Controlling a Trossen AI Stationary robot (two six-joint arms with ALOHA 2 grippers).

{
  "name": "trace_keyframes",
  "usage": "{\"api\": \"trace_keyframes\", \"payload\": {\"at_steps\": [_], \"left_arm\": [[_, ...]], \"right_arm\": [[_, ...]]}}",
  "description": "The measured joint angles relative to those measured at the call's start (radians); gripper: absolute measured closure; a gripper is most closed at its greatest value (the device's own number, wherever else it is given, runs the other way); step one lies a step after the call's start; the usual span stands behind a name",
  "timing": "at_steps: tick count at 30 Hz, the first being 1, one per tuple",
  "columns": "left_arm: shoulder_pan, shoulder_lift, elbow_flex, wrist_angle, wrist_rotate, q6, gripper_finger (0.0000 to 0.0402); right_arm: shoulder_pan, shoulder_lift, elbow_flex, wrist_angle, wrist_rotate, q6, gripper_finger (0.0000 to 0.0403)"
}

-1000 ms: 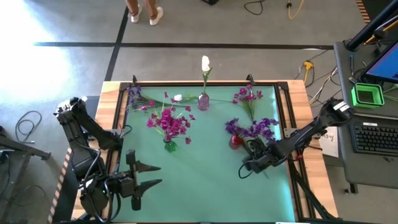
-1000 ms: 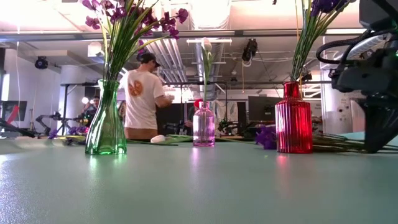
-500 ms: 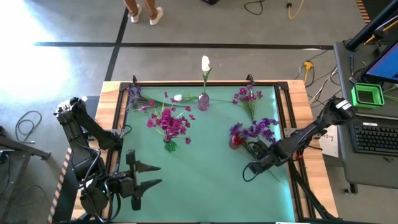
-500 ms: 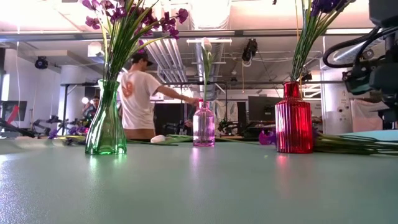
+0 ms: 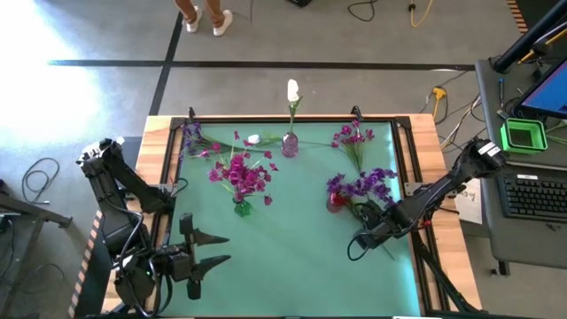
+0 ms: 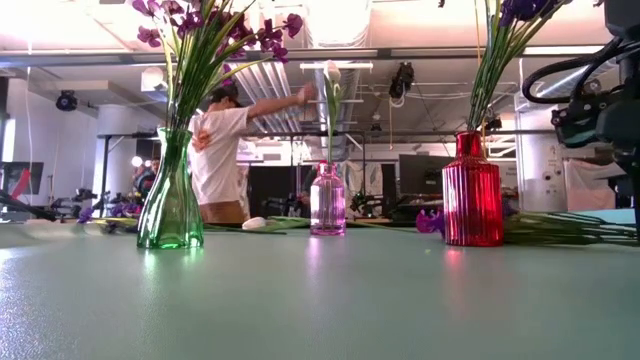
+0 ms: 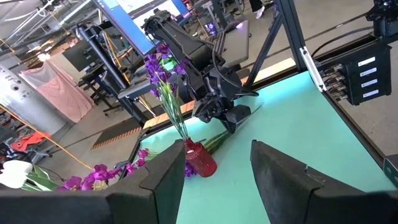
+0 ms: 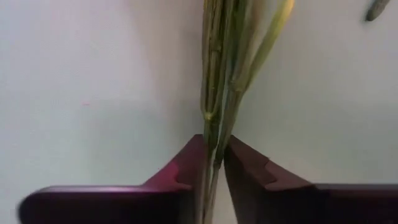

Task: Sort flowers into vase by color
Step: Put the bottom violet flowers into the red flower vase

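Fingers of the right gripper (image 8: 214,165) pinch thin green flower stems (image 8: 217,74) low against the teal table (image 5: 292,239), apparently for lifting toward the ribbed red glass vase (image 5: 335,201). The left gripper (image 5: 211,249) waits near the table's front edge, partly open.

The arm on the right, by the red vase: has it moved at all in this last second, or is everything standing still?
Yes. The right pincer slid toward the table's near right corner, away from the red vase, and is closed on green stems lying on the table. Behind the table, a person raised an arm. The left pincer, the green vase and the pink vase did not move.
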Motion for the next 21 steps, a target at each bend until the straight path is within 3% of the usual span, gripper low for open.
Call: {"api": "trace_keyframes", "payload": {"at_steps": [11, 21], "left_arm": [[0.000, 0.000, 0.000, 0.000, 0.000, 0.000, 0.0232], [0.000, 0.000, 0.000, 0.001, 0.000, 0.000, 0.0232]], "right_arm": [[-0.001, 0.000, 0.000, -0.004, 0.042, 0.009, 0.0224], [-0.003, 0.002, 0.000, 0.008, 0.245, -0.008, 0.0197]]}}
